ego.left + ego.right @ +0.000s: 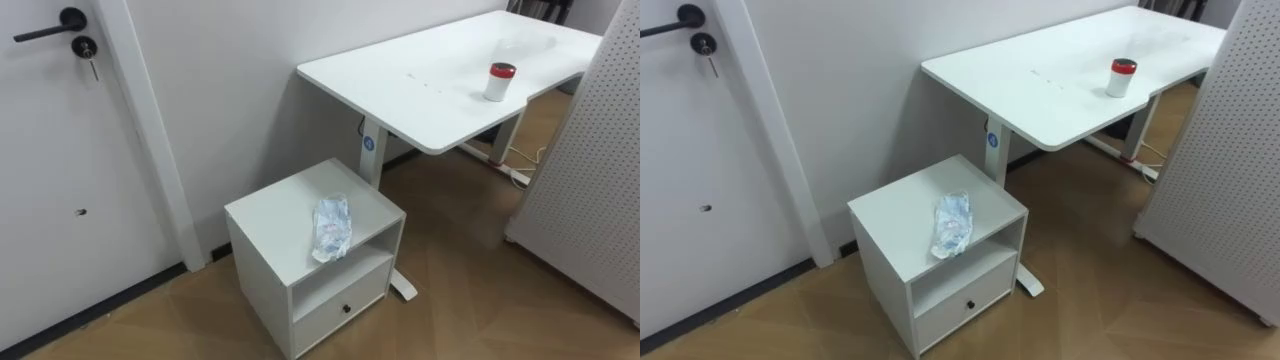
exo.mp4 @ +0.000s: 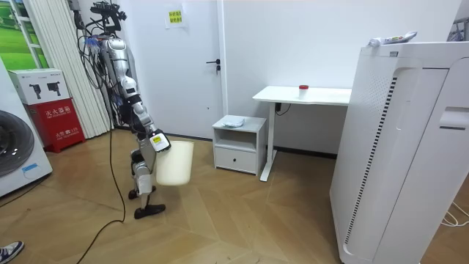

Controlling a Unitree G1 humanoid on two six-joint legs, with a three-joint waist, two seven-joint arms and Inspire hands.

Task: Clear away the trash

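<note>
Left eye view: crumpled clear plastic bag with blue print (image 1: 333, 228) lying on top of a low white cabinet with an open shelf and one drawer (image 1: 275, 215), near the front edge, its lower end hanging just over the shelf opening. Behind and to the right, a white rectangular desk surface (image 1: 420, 85) carrying a small white canister with a red lid (image 1: 499, 82), upright and well apart from the bag. To the left, a white door with a black lever handle (image 1: 45, 30); at the right edge, a white perforated panel (image 1: 600, 170); below, a brown wooden floor (image 1: 470, 310). Right eye view: same arrangement, bag on the cabinet top. Room view: robot standing on the floor to the room view's left of the cabinet, well apart from it, right hand (image 2: 157, 141) at the rim of a cream plastic bin (image 2: 176, 165) held off the floor at leg height; that hand is clenched on the rim. Tall white appliance (image 2: 410, 147) in the foreground at the room view's right.
</note>
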